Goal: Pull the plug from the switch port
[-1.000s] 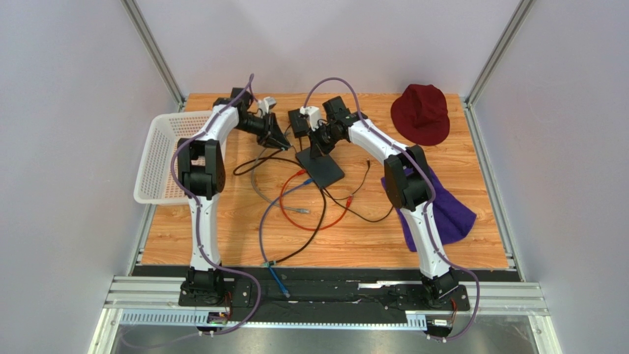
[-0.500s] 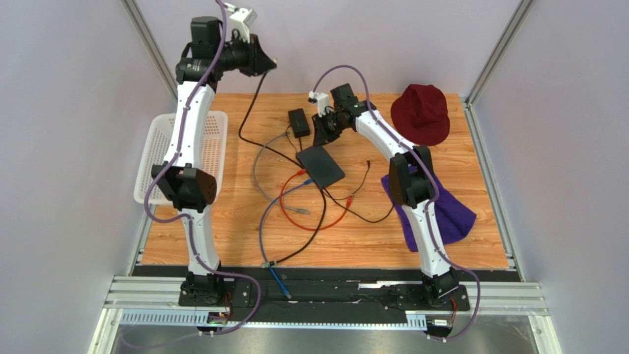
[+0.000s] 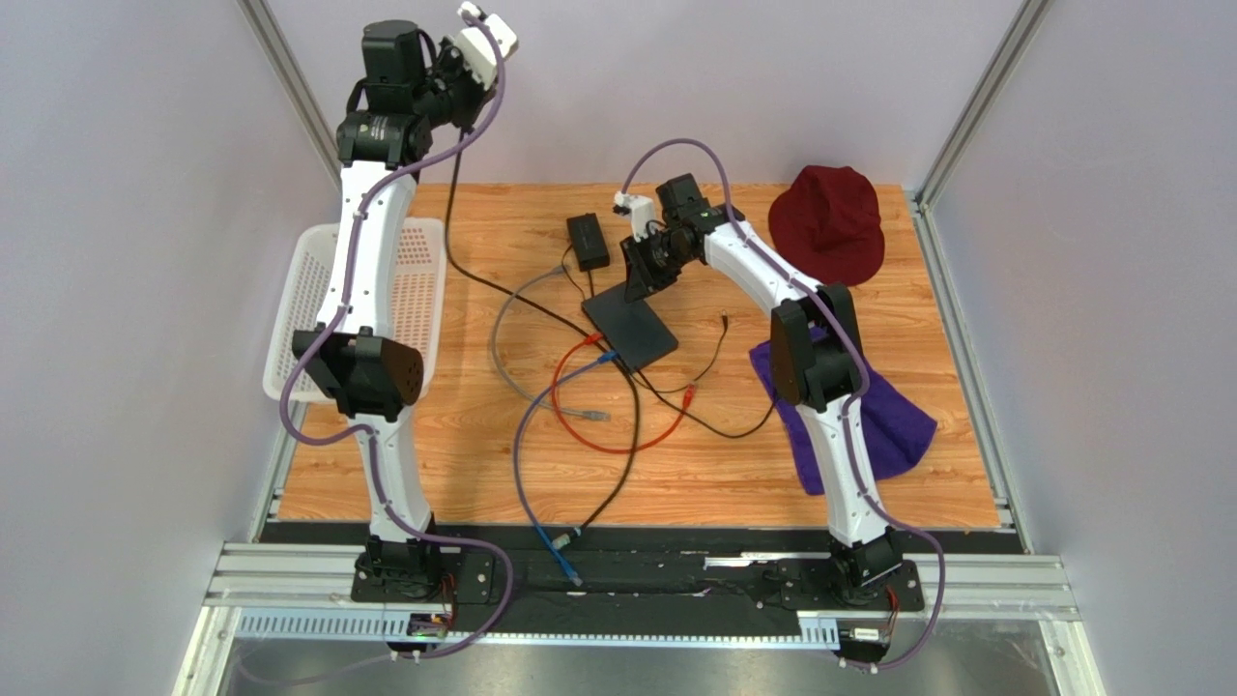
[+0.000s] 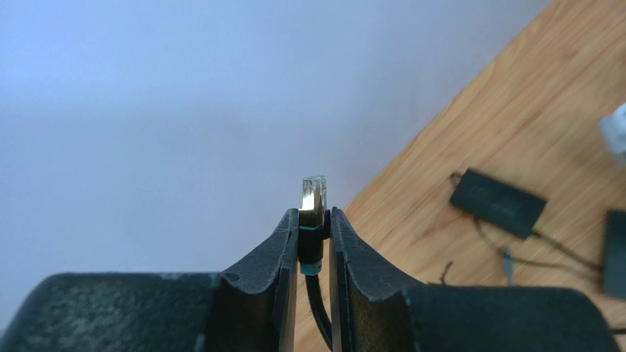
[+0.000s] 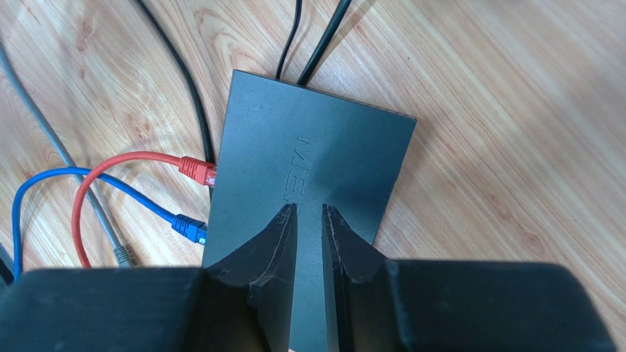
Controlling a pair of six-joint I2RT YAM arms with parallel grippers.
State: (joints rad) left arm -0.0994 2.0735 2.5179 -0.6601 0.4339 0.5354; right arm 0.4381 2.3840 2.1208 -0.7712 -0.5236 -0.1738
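The flat black switch [image 3: 632,329] lies mid-table; its port row is along the left edge in the right wrist view [image 5: 308,139]. A red plug [image 5: 197,170] and a blue plug [image 5: 189,228] sit in those ports. My left gripper [image 3: 462,65] is raised high at the back left. In the left wrist view it [image 4: 314,213] is shut on a clear-tipped plug [image 4: 311,196] of a black cable [image 3: 450,218] that hangs to the table. My right gripper [image 3: 641,273] is over the switch top, its jaws [image 5: 309,207] almost together with nothing between them.
A small black adapter brick [image 3: 588,239] lies behind the switch. A grey cable's loose plug [image 5: 123,254] lies beside the ports. A white basket [image 3: 312,312] stands at the left, a dark red hat [image 3: 828,222] back right, a purple cloth [image 3: 886,413] right.
My left arm rose from beside the switch to high at the back left, carrying the black cable's plug. My right gripper moved slightly onto the switch.
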